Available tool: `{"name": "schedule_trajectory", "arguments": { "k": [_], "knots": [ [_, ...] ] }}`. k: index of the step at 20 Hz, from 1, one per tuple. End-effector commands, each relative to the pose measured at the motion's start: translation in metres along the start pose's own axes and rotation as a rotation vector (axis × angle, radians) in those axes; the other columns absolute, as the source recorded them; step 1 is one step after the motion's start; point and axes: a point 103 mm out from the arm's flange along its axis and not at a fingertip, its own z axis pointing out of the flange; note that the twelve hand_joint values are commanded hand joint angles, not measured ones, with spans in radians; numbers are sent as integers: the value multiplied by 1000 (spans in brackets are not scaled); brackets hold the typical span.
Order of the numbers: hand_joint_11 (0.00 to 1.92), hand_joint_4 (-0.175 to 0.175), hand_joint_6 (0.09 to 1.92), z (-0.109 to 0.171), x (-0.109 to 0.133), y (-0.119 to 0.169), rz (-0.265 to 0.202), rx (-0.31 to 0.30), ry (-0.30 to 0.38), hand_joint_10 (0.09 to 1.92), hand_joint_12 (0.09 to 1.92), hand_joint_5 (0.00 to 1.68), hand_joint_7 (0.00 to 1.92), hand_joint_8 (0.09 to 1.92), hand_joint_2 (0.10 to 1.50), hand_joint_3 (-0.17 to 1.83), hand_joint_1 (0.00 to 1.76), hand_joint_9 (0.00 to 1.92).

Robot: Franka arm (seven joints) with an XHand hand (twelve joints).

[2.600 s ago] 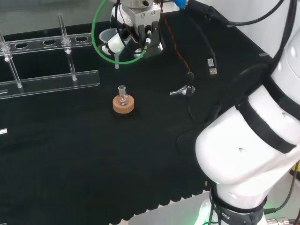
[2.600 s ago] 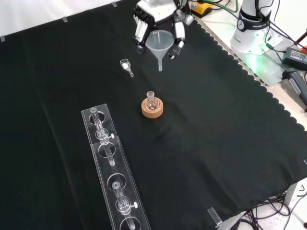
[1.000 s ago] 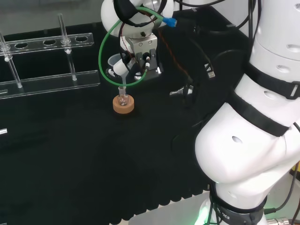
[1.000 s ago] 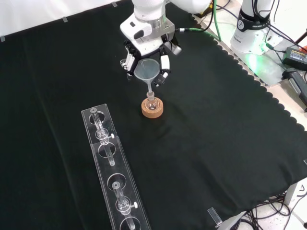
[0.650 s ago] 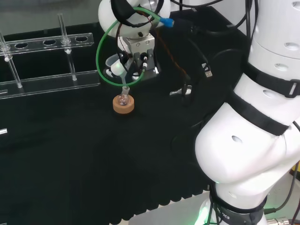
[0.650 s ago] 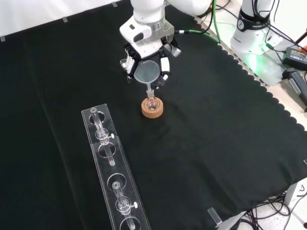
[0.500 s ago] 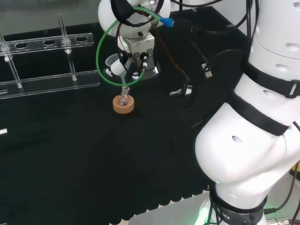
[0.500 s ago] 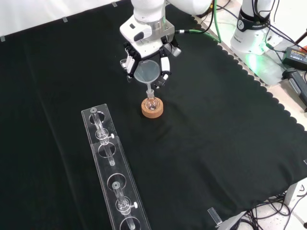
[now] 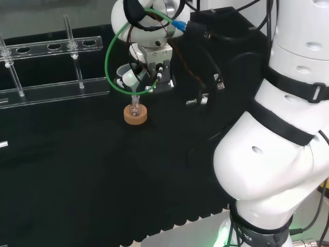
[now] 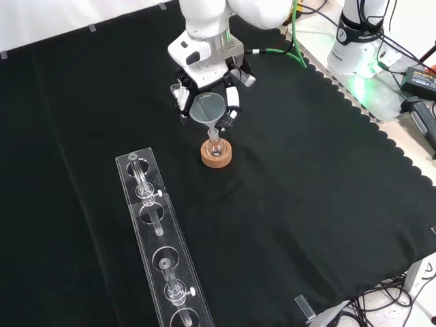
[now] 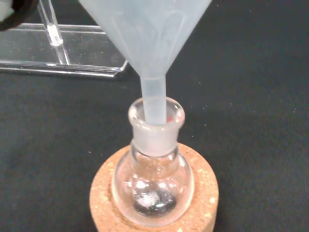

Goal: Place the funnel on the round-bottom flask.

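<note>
Translucent plastic is what we see first: the funnel (image 11: 147, 36) hangs with its cone held among the curled fingers (image 10: 233, 102) of the hand (image 10: 204, 63), and its stem runs straight down from the palm into the neck of the round-bottom flask (image 11: 153, 179). From the wrist view we see the stem's tip inside the flask's rim, close against one side of the opening; the cone is well clear of the rim. The flask stands upright directly beneath the hand in a cork ring stand (image 10: 216, 154), and something small and pale lies at the bottom of its bulb, though we cannot tell what it is. From the front view, a clear plastic test tube rack (image 10: 162, 253) lies on the black cloth (image 10: 306, 191) well away from the hand, nearer the camera and to the left. From the head view we see the hand (image 9: 152, 64) above the flask (image 9: 135, 108), with the funnel (image 9: 127, 76) on its left side.
</note>
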Motion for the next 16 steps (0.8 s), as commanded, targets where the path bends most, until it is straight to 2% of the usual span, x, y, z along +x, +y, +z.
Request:
{"name": "schedule_trajectory", "arguments": {
  "k": [1,3,6,10,16],
  "knots": [
    [1920,-175,538,4,-21,-5,29,-11,23,844,1232,1422,1708,906,459,926,1224,1920],
    [1920,-175,539,5,-21,-5,29,-7,20,844,1232,1422,1708,906,458,927,1224,1920],
    [1920,-175,540,7,-8,4,28,-24,51,845,1233,1421,1707,907,458,927,1224,1920],
    [1920,-175,542,10,-2,6,20,-75,81,846,1234,1420,1707,908,458,928,1224,1920],
    [1920,-175,545,21,7,4,6,-63,51,848,1235,1420,1707,910,457,931,1224,1920]
  ]
}}
